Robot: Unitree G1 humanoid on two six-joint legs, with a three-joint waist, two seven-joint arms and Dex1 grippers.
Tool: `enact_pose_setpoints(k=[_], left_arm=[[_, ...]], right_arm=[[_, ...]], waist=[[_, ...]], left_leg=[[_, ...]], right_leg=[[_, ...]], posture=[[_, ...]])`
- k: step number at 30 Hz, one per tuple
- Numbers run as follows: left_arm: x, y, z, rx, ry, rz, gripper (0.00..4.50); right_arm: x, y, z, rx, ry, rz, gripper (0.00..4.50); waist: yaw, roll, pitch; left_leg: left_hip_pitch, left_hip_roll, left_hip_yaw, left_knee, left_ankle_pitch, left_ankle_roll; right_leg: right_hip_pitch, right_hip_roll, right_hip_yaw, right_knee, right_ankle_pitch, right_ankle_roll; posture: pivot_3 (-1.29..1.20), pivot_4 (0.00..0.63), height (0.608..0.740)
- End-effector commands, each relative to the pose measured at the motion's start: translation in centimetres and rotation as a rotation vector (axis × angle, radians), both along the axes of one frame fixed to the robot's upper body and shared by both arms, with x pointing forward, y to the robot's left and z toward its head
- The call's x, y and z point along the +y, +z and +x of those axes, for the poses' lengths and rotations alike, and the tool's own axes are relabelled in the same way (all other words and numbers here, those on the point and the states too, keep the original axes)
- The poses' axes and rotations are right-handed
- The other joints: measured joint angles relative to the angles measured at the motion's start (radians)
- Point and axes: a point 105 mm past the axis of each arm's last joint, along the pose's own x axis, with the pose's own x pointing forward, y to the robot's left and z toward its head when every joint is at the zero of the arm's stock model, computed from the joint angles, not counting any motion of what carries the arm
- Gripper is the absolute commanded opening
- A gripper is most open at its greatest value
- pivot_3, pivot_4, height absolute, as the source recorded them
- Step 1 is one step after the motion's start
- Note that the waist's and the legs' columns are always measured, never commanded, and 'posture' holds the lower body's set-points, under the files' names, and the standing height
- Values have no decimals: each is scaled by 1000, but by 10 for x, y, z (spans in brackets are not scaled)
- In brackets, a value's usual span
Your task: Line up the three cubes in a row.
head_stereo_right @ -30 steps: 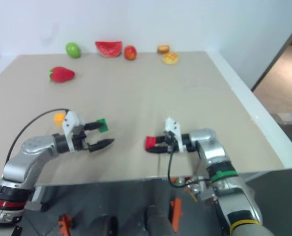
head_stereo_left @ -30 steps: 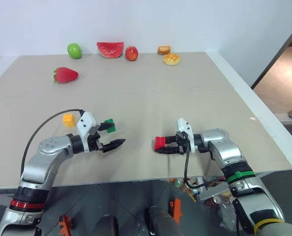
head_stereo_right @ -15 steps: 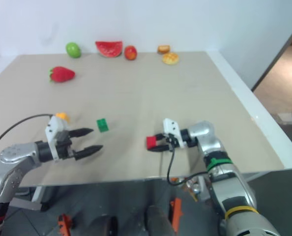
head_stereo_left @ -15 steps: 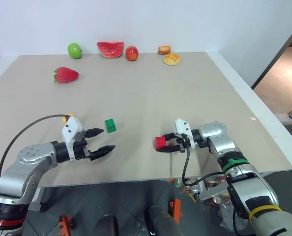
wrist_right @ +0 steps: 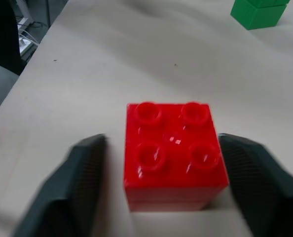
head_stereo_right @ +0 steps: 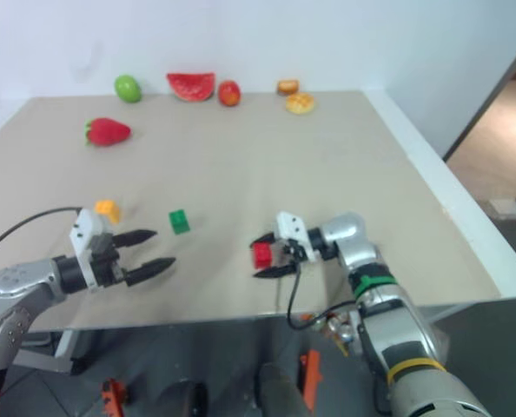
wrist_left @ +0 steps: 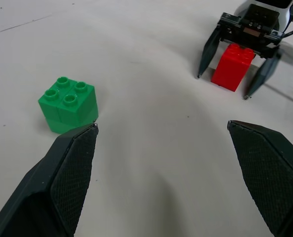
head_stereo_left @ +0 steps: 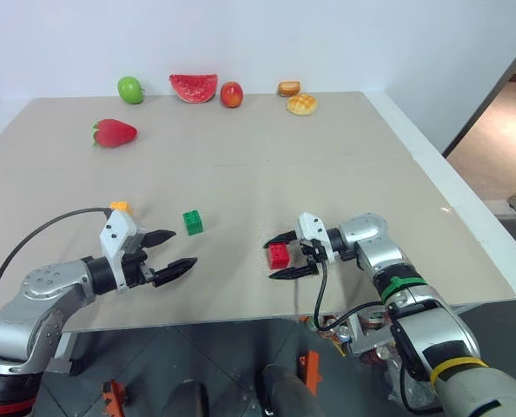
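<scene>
The red cube [head_stereo_left: 279,254] rests on the table near the front edge, studs up. My right gripper [head_stereo_left: 269,260] is open around it, one finger on each side with a gap to the cube [wrist_right: 173,150]. The green cube [head_stereo_left: 193,222] stands to the left of it, and the yellow-orange cube [head_stereo_left: 120,208] lies farther left. My left gripper [head_stereo_left: 182,248] is open and empty, just in front of the green cube [wrist_left: 67,102] and apart from it. In the left wrist view the red cube [wrist_left: 233,66] shows between the right gripper's spread fingers.
Toy food lines the far edge of the table [head_stereo_left: 345,165]: a green apple [head_stereo_left: 130,89], a watermelon slice [head_stereo_left: 194,87], a red-orange fruit [head_stereo_left: 232,94] and two breads [head_stereo_left: 302,104]. A red strawberry [head_stereo_left: 115,133] lies at the far left. The table's front edge runs just below both grippers.
My right gripper has opened and let go of the red cube, which now sits on the table. My left gripper has drawn back to the left, away from the green cube.
</scene>
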Motion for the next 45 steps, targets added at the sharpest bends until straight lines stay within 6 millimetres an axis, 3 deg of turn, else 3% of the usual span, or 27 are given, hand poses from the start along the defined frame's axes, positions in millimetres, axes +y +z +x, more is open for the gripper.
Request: enact_pose_setpoints(k=[1,4,11,14,18,24,30,45], left_arm=[[11,-2,3,-24,87,58,4356],[30,-30,12,37,233,155,4356],[33,-31,32,56,387,75,4356],[22,-33,40,59,377,49,4356],[14,-35,47,55,358,42,4356],[15,-41,65,61,361,45,4356],[17,-40,82,49,352,45,4356],[-8,-39,98,47,125,53,4356]], right_arm=[[2,-2,-1,-11,20,-31,4484],[-8,8,1,-24,14,-28,4484],[-32,69,7,-91,-18,49,4484],[-33,114,7,-102,-51,210,4484],[-28,139,-2,-76,-64,335,4484],[-19,138,-20,-51,-84,389,4484],[-19,137,-25,-43,-135,418,4484],[-7,135,-43,-23,-138,422,4484]], waist=[[0,0,0],[0,0,0],[8,0,0],[7,0,0],[6,0,0],[13,0,0],[17,0,0],[41,0,0]], left_leg=[[0,0,0,0,0,0],[1,0,0,-1,0,0],[-2,-2,1,1,0,0],[-2,-2,1,1,0,0],[-2,-2,0,1,0,-1],[-3,-1,-7,1,0,-1],[-3,-3,-6,2,4,-2],[-6,-4,-8,2,7,-2]], right_leg=[[0,0,0,0,0,0],[0,0,1,0,0,0],[0,-5,1,-1,0,1],[0,-6,1,-1,1,4],[0,-2,0,-1,1,4],[0,-1,-7,0,0,1],[1,-3,-7,0,4,0],[1,-4,-10,-1,5,0]], posture=[[0,150,740],[0,150,740],[0,150,740],[0,150,740],[0,150,740],[0,150,740],[0,150,740],[0,150,740]])
